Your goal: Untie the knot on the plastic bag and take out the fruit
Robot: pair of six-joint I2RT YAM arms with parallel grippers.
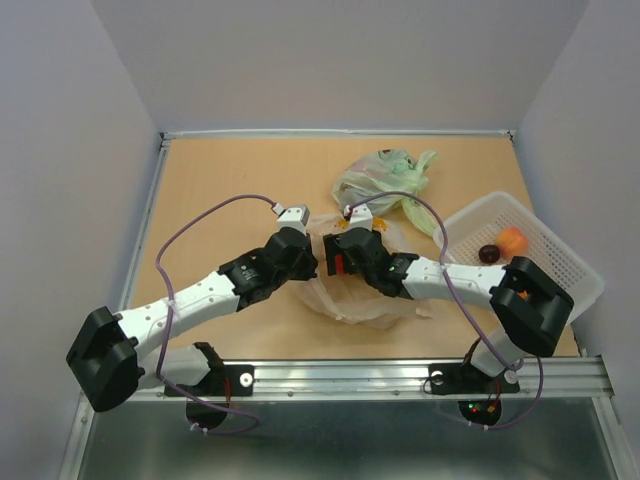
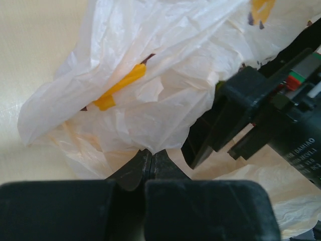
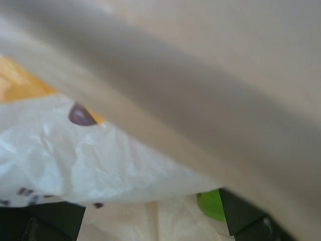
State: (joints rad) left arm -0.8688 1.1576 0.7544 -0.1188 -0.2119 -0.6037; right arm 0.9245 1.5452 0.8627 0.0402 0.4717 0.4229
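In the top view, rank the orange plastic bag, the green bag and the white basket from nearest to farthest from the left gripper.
1. plastic bag, centre of the table, pinched in the shut jaws of the left gripper.
2. green bag, behind and to the right.
3. white basket, far right edge.

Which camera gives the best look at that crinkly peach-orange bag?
The left wrist view: the plastic bag fills it, close and crisp. From above, only parts of it show around the robot; the right wrist view gives just a blurred patch.
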